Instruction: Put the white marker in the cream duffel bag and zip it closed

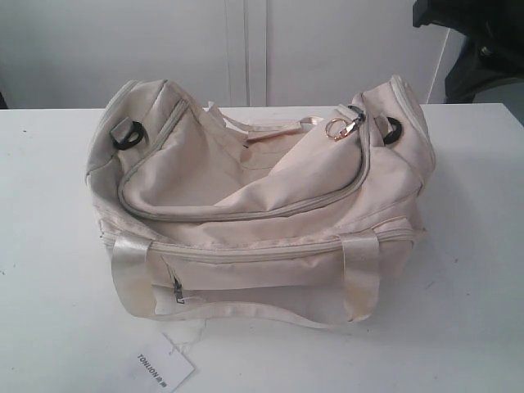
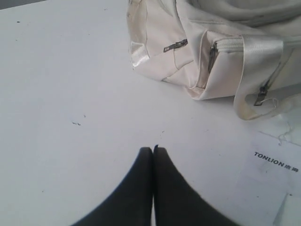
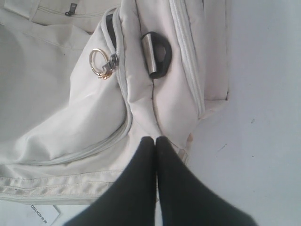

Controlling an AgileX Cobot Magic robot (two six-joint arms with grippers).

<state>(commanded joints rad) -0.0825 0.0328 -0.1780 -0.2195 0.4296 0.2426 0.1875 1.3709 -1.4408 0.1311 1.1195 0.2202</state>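
jaws of the left gripper (image 2: 153,149) are pressing together, holding nothing, over the white table (image 2: 70,94); the cream duffel bag (image 1: 246,188) is lying beyond their tips. the right gripper (image 3: 155,139) is sitting shut and empty at the bag's end, the gold ring pull (image 3: 109,63) just ahead. a white wall (image 1: 123,41) is standing behind.

A: The cream duffel bag (image 1: 246,205) sits mid-desk (image 1: 475,246). Does its top zipper (image 1: 246,216) look shut?
B: Yep, the gold ring pull (image 1: 336,129) is at the right end. The TONLION tag (image 1: 164,367) lies in front.
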